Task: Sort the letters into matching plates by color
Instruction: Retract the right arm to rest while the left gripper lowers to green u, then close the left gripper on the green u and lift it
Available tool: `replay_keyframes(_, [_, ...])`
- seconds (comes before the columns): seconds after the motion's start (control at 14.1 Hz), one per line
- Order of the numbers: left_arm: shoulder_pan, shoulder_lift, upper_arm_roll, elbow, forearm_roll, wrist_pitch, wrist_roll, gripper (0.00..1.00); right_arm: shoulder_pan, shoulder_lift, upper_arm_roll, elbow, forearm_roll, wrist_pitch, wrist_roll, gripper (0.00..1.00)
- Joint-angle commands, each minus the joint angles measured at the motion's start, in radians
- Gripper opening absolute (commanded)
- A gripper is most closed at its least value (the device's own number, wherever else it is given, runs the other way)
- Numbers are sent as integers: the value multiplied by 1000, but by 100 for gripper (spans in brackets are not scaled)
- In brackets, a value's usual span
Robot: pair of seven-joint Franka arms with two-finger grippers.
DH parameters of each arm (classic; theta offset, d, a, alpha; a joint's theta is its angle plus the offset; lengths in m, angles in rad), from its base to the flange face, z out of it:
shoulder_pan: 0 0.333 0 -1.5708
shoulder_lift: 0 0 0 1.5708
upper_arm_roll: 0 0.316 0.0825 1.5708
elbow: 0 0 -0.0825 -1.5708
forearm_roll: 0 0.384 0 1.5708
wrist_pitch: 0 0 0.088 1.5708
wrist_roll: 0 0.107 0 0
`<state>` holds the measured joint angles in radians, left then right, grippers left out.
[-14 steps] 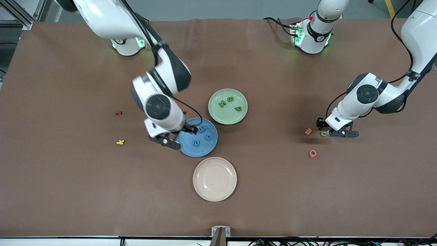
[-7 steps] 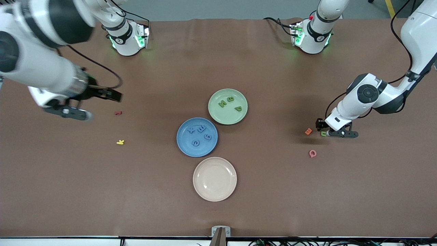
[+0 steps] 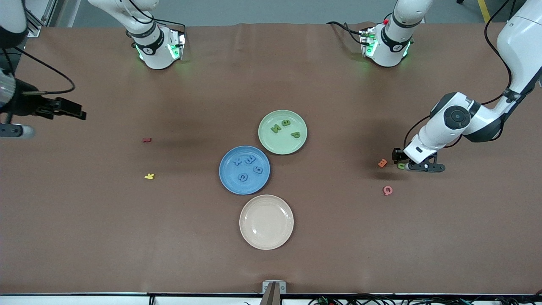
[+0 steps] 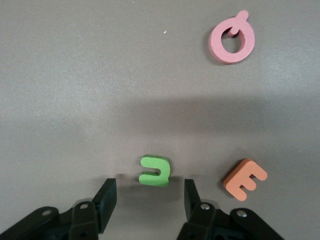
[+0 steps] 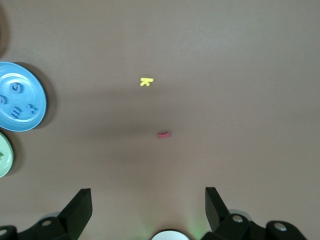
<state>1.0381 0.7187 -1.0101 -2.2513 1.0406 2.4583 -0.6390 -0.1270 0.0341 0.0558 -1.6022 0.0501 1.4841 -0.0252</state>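
Note:
The blue plate (image 3: 228,183) holds several blue letters (image 3: 250,159). Beside it and farther from the front camera, the pale green plate (image 3: 275,145) holds three green letters (image 3: 295,135). One more green letter (image 3: 400,166) (image 4: 155,171) lies on the table toward the left arm's end. My left gripper (image 3: 404,163) (image 4: 149,192) is low over it and open, and the letter sits just off its fingertips (image 4: 107,196), touching neither. My right gripper (image 3: 53,123) (image 5: 147,202) hangs open and empty over the table's right-arm end.
An empty beige plate (image 3: 266,221) sits nearer the front camera than the blue one. An orange letter (image 3: 382,162) (image 4: 245,178) and a pink letter (image 3: 387,190) (image 4: 231,39) lie close to the green letter. A red letter (image 3: 146,140) and a yellow letter (image 3: 149,176) lie toward the right arm's end.
My right gripper swung from the blue plate out to its end of the table. My left gripper has barely shifted.

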Motion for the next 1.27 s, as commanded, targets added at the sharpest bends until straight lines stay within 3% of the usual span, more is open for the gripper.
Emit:
replay_keyframes(0.0, [-15,16,15,13,27,16,4,62,-9,-19,22,62,-24,-13,-13,100])
replay_keyframes(0.28, [-16,16,27,15,27,33,4,62,-16,-10,21,182,-39,-25,-15,100])
replay_keyframes(0.85, [-29,19,28,24,27,34,4,58,-16,-8,21,185,-39,-10,-13,100])
replay_keyframes(1.2, [-78,30,71,50,27,53,4,58,-25,-8,21,205,-44,-7,-15,100])
